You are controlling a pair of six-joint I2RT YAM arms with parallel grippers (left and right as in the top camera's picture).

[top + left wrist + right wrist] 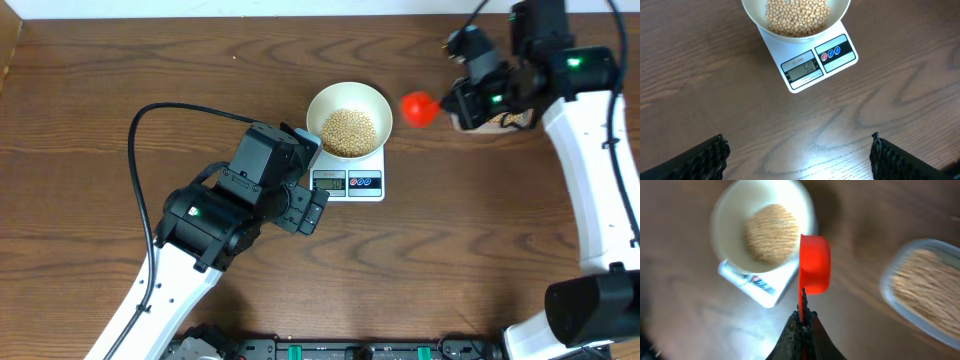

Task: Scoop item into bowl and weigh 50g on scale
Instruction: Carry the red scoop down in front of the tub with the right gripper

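Note:
The cream-white bowl [372, 101] sits on the white scale [365, 184] and holds a heap of tan-yellow beans [348, 131]. The left wrist view shows the bowl [755, 15], the beans [797, 15] and the scale [840, 62], whose display reads about 50. My left gripper [797, 157] is open and empty over bare table, just near of the scale. My right gripper [803, 325] is shut on the handle of a red scoop [815, 265], held between the bowl [727, 215] and the clear tub. The scoop [420, 107] is right of the bowl.
A clear plastic tub of beans [927, 287] lies at the right, partly hidden under my right arm in the overhead view [505, 120]. A black cable [170, 110] loops over the table left of the scale.

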